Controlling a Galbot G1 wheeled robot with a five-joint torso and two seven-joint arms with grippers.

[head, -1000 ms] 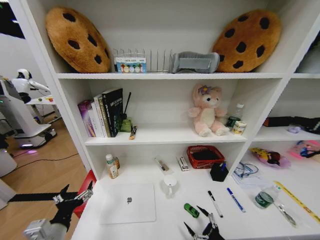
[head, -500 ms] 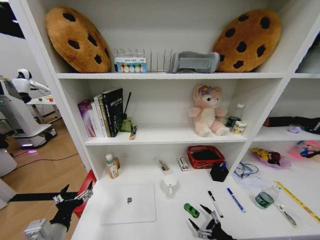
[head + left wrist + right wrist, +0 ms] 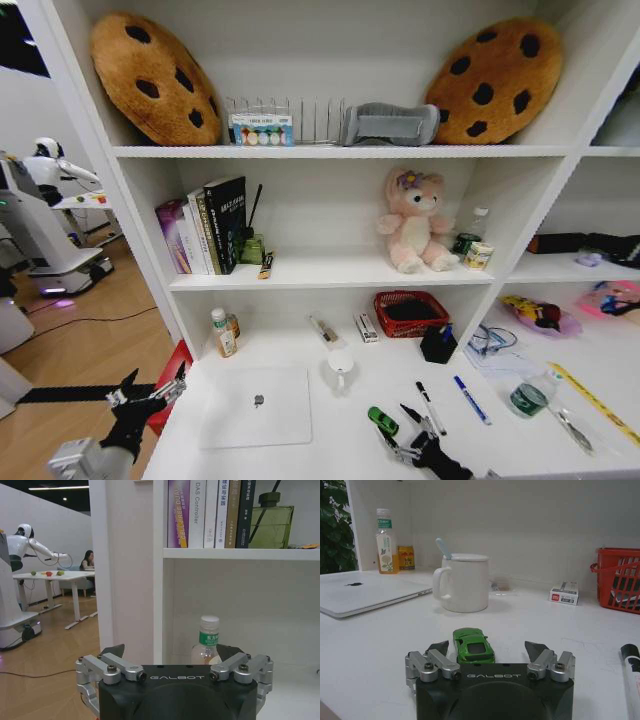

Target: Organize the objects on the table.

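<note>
Although the tidying has hardly begun, the head view shows the right gripper (image 3: 408,438) low over the front of the white surface (image 3: 330,440), its fingers spread and pointing at the green toy car (image 3: 382,420), which sits just ahead of them and untouched. The silver laptop (image 3: 256,406) lies closed to the car's left, while the black pen (image 3: 430,407) and the blue pen (image 3: 470,399) lie loose to its right, so every item looks unsorted. The left gripper (image 3: 140,400) hangs off the surface's left edge, beside the red bin on the floor, holding nothing.

In the left wrist view, the left gripper (image 3: 175,652) has its fingers apart and empty, facing a plastic bottle (image 3: 205,647) under the bookshelf.

In the right wrist view, the right gripper (image 3: 489,650) stands open with the car (image 3: 473,644) close to the left finger tip, not yet clasped; a white mug (image 3: 462,582) stands farther back, near the laptop (image 3: 365,591). By this judgement, the car is the first thing being picked, and all else remains.
</note>
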